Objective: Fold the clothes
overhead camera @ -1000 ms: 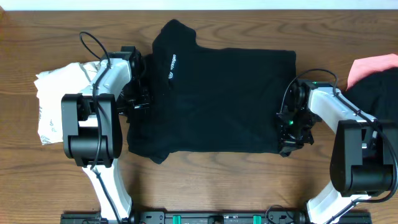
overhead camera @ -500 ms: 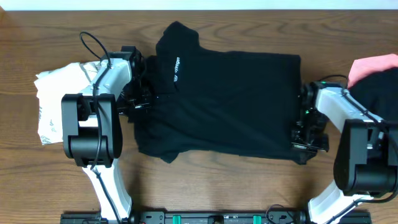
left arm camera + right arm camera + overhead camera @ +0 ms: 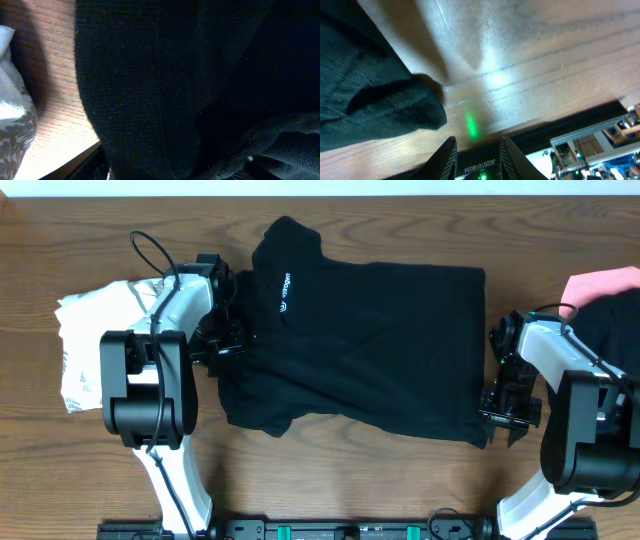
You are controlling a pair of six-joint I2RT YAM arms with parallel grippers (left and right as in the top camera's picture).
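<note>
A black short-sleeved shirt (image 3: 370,350) with a small white logo (image 3: 283,288) lies spread across the middle of the table. My left gripper (image 3: 224,346) is at its left edge. In the left wrist view black fabric (image 3: 165,85) fills most of the frame and covers the jaws, which are part open. My right gripper (image 3: 508,416) is just off the shirt's lower right corner. In the right wrist view its fingers (image 3: 477,141) are apart over bare wood, with the shirt corner (image 3: 390,112) to their left.
A white, grey-printed garment (image 3: 85,345) lies crumpled at the left, also in the left wrist view (image 3: 12,120). A pink piece (image 3: 600,282) and another black garment (image 3: 618,325) lie at the right edge. The table's front edge and a metal frame (image 3: 592,145) are close to my right gripper.
The right gripper moved right and toward the front, dragging the shirt's right side out. It now sits off the corner with open fingers. The left gripper stayed put.
</note>
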